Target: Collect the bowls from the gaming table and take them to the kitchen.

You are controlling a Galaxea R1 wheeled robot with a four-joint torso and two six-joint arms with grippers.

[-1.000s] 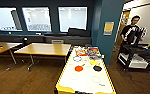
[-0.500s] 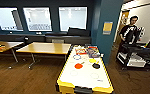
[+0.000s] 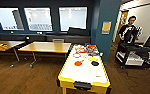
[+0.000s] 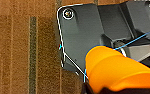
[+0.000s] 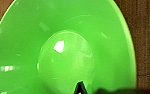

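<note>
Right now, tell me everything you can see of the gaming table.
The gaming table stands lengthwise ahead on the wooden floor: long, narrow, white-topped with faint circle markings, yellow raised edges and a dark slot in its near end. On it lie an orange bowl, a yellow bowl and a black bowl, with colourful board-game boxes at the far end.

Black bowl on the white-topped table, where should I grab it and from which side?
Probably the rim of the black bowl, pinched from above on the side toward the right edge of the gaming table: it is shallow, lies near that edge, and the yellow bowl and orange bowl sit on its other sides.
</note>
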